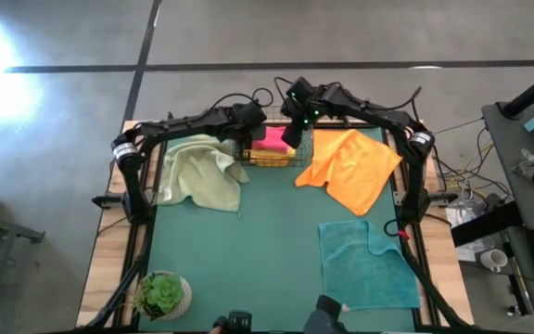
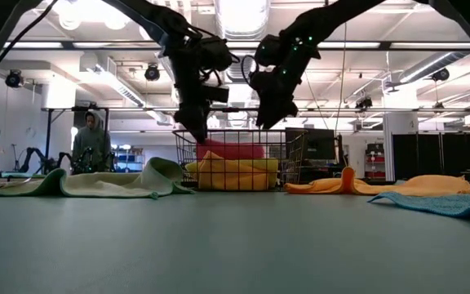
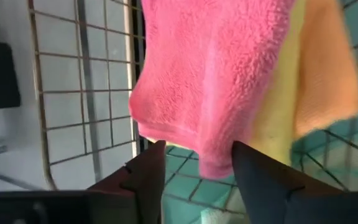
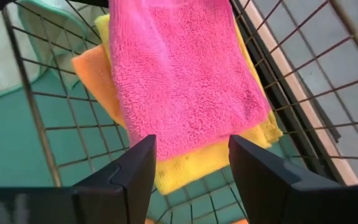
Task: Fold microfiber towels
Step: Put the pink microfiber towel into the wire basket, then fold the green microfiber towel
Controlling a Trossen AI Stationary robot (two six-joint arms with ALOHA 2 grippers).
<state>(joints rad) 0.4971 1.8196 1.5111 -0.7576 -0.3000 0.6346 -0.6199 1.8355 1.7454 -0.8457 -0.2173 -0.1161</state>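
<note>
Over the black wire basket (image 1: 272, 148) at the far middle of the dark-green table mat (image 1: 267, 250), both arms meet: the left gripper (image 3: 194, 165) and the right gripper (image 4: 191, 158) each hang just above the folded pink microfiber towel (image 4: 179, 74) with jaws spread and nothing between them, so the cloth lies released on top of the stack. Beneath it sit a folded yellow towel (image 4: 185, 171) and a folded orange towel (image 4: 92, 74), each showing as a rim around the pink one. Three cloths are not yet folded on the mat: a pale sage-green towel (image 1: 197, 172) rumpled to the left of the basket, a bright orange towel (image 1: 350, 167) crumpled to its right, and a teal towel (image 1: 369, 264) lying near the front right with one corner turned in. The step in hand looks like finishing the drop, and doing it well probably means lifting both grippers straight up so no fingertip snags the plush pile and drags the pink fold askew or over the wire wall. The rise should clear the basket rim before either arm swings sideways. Next, the orange cloth just beside the basket seems the easiest pick; it would likely need spreading flat first, with corners pinched well apart, since soft fabric slumps and hides its edges.
</note>
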